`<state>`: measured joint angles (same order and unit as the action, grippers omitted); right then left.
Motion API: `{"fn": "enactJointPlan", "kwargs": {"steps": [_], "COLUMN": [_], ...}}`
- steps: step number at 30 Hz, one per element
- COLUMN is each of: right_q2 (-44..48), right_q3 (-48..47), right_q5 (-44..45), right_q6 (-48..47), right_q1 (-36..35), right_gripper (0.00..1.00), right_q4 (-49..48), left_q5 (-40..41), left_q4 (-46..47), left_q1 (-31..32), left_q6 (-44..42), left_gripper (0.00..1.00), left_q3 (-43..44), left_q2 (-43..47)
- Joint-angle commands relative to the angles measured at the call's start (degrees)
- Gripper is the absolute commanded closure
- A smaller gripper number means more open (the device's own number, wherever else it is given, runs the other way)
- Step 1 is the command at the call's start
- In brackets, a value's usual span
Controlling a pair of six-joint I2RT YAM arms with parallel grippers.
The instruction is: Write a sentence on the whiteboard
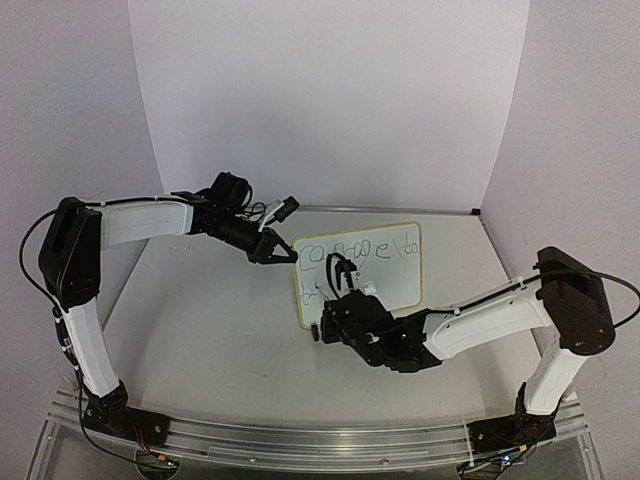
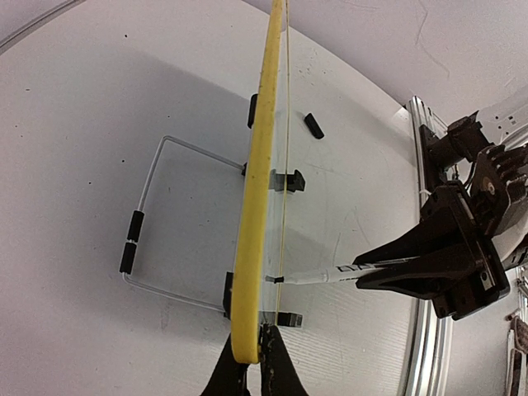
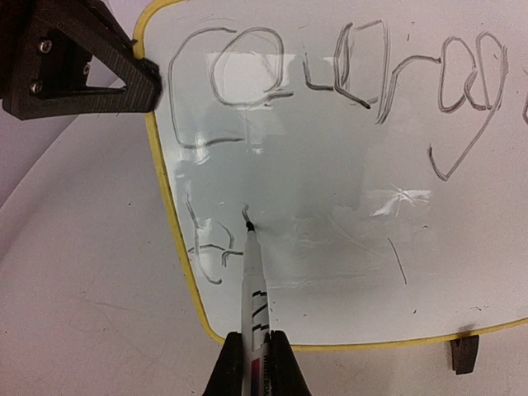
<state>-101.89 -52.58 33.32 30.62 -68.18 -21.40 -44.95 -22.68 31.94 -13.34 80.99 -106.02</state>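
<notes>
Bright, even light; glare streaks the whiteboard (wrist views bend at edges).

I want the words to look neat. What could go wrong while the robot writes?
1. The left gripper pinches only one corner of the whiteboard, so a hard push from the marker might tip or twist it.
2. The marker tip sits close beside the letters already on the second line, so new strokes may run into them.

A white table is backed by a pale backdrop; a metal rail is fixed along its near edge
</notes>
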Motion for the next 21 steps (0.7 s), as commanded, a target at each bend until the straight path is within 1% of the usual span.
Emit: {"fn": "enactJointPlan", "kwargs": {"steps": [1,21], "right_q2": [-0.52,0.69], "right_q3": [1.30,2.39], "right_q5": [0.91,0.93], "right_q6": [2.16,3.11], "right_q1": [0.76,0.77], "right_gripper": [1.00,1.00], "right_q4": [3.92,4.71], "left_q5": [5.58,5.65], "left_q4": [0.30,0.17], "left_q1": [-0.11,-0.13], "left_q6": [-4.47,-4.47], "left_gripper": [1.00,1.00], "left_q3": [-0.04,-0.04], "left_q2": [1.25,1.38]}}
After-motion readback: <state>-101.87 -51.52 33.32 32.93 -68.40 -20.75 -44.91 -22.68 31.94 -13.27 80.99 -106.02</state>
